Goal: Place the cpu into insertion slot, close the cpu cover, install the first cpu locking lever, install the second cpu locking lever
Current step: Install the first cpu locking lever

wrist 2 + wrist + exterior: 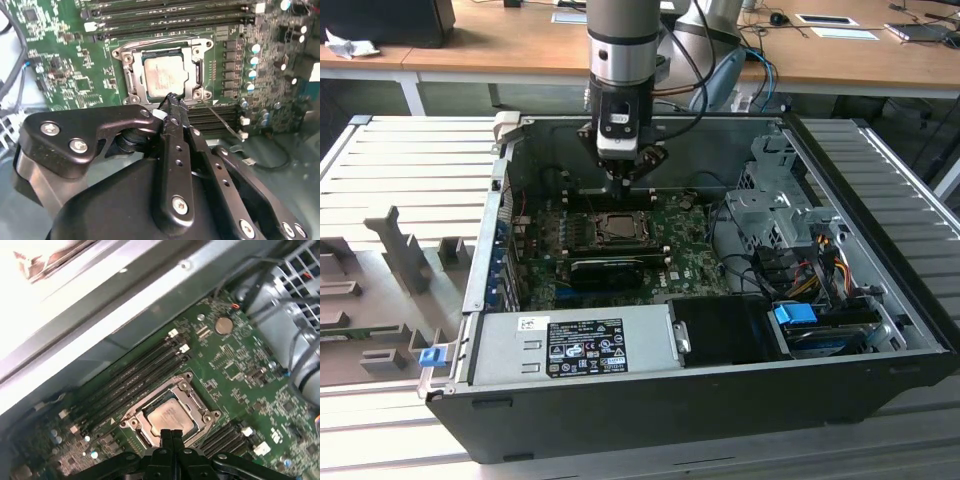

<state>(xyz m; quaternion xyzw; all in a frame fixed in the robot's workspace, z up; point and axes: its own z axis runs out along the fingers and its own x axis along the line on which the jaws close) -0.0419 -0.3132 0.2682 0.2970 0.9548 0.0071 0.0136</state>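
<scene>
The cpu (165, 75), a pale silvery square chip, lies flat in the insertion slot (199, 75) on the green motherboard. The cpu cover (131, 80), a thin metal frame, lies down around it, and the chip shows through its window. A thin lever wire (222, 124) slants away from the socket's corner; another wire (150, 40) runs along the socket's far side. My gripper (171, 101) is shut with nothing in it, its tips just above the socket's edge. In the first wrist view the gripper (171, 434) hovers at the edge of the cpu (170, 416). The exterior view has the gripper (624, 180) above the socket (617, 228).
Black memory slots (135, 375) flank the socket on both sides. A grey labelled power-supply box (575, 345) sits at the case front, and a long black card (605, 268) lies near the socket. Drive cages and cables (790, 240) fill the exterior view's right. The case wall (650, 130) rises behind the arm.
</scene>
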